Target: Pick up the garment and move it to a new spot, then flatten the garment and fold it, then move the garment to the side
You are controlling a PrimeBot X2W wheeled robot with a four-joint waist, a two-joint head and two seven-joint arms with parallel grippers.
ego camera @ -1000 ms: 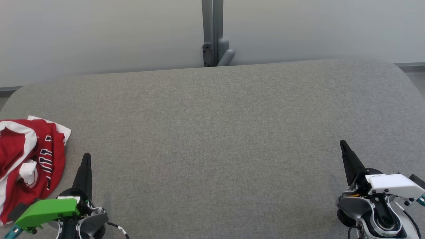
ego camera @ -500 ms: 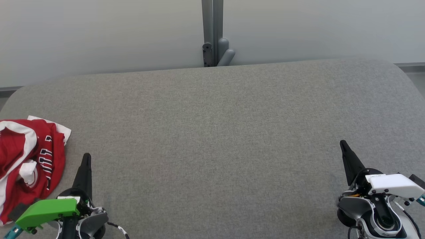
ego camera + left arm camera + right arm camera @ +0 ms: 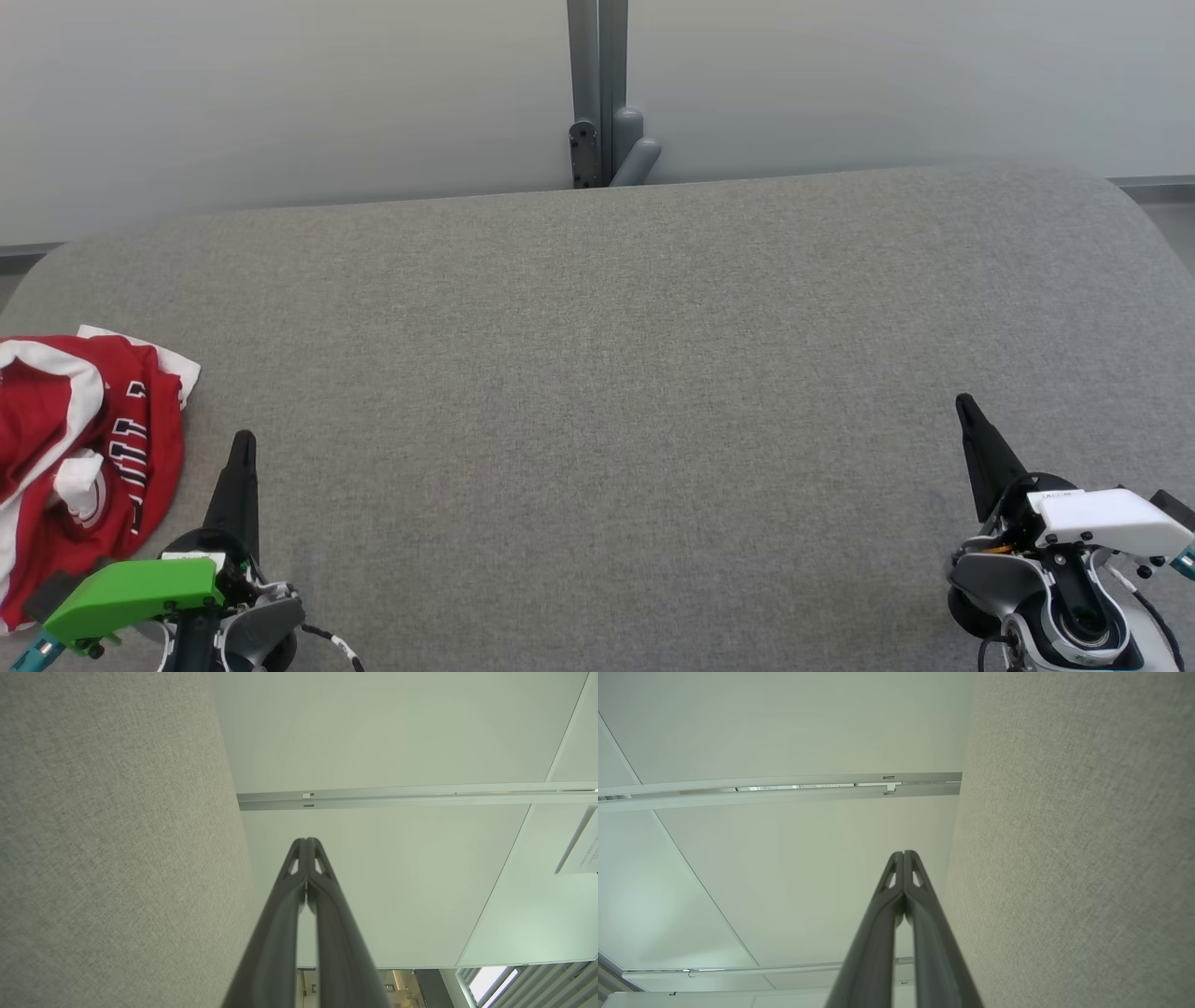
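Note:
A crumpled red and white garment with dark lettering lies bunched at the left edge of the grey fabric table. My left gripper rests at the lower left, just right of the garment and apart from it, shut with nothing in it. Its two fingertips press together in the left wrist view. At the lower right my right gripper stands shut and holds nothing, far from the garment. The right wrist view shows its tips closed as well.
A pale wall with a grey metal post runs behind the table's far edge. The table's rounded corners show at the far left and far right. Both wrist views look past the table surface toward wall panels.

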